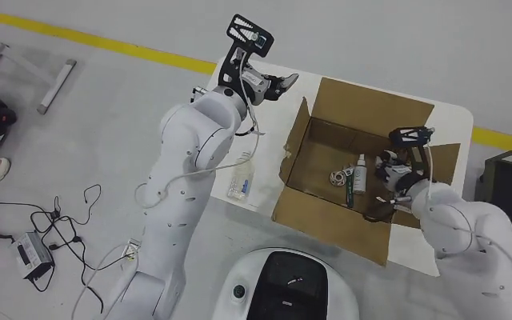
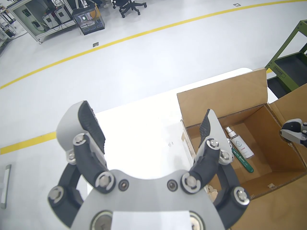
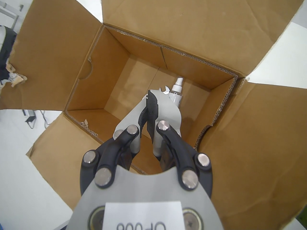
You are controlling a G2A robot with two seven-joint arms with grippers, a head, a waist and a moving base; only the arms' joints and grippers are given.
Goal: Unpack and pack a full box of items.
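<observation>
Open brown cardboard box (image 1: 364, 108) on white desk (image 1: 272, 128), 4 flaps spread. On box bottom: white spray bottle (image 1: 361, 172), green-handled wrench (image 1: 350, 192) just beside it, small silver metal part (image 1: 340, 176) near. Right gripper (image 3: 151, 96) over box interior (jaws pressed together, nothing seen between). Left gripper (image 2: 146, 118) above desk beside box, jaws spread wide, empty. Clear plastic bottle (image 1: 240, 182) at desk's near edge.
</observation>
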